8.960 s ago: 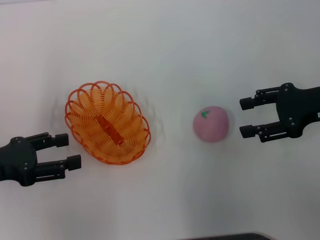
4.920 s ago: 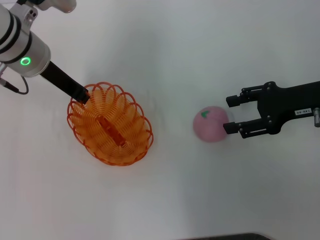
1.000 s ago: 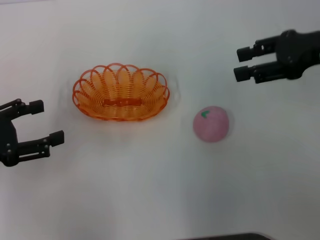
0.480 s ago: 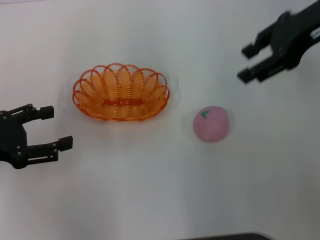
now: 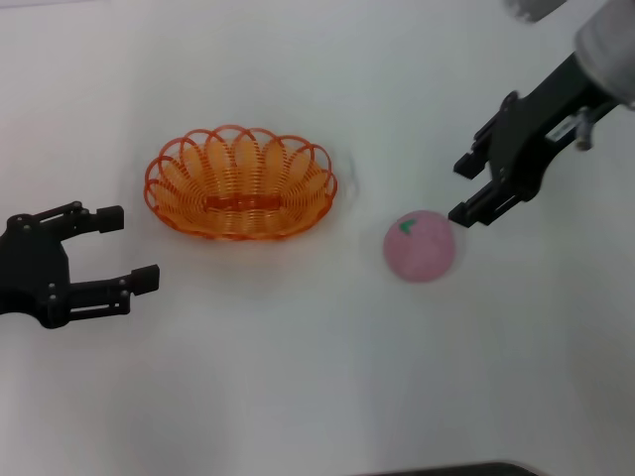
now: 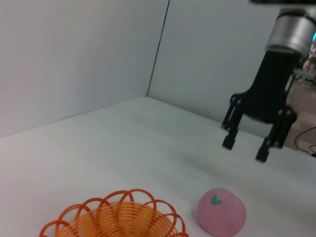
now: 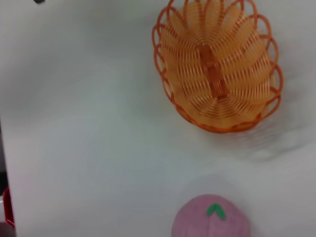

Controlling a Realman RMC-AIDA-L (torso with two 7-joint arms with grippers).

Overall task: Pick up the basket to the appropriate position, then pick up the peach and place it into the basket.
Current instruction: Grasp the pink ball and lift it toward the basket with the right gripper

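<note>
Right gripper [image 5: 472, 190] hovered empty above the peach [image 5: 421, 246], jaws partly open. Basket [image 5: 241, 182] already set beside; peach unpicked. Left gripper [image 5: 127, 251] parked, gaping, empty.

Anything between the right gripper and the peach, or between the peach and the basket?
Nothing visible. The right gripper, open, hangs just above and beside the peach with only air between. Between the peach and the basket there is only bare white table. The left gripper sits open on the basket's far side.

Plain white table [image 5: 298, 397], orange woven basket [image 5: 241, 182] resting left of centre, pink peach [image 5: 421, 246] apart to its right.
</note>
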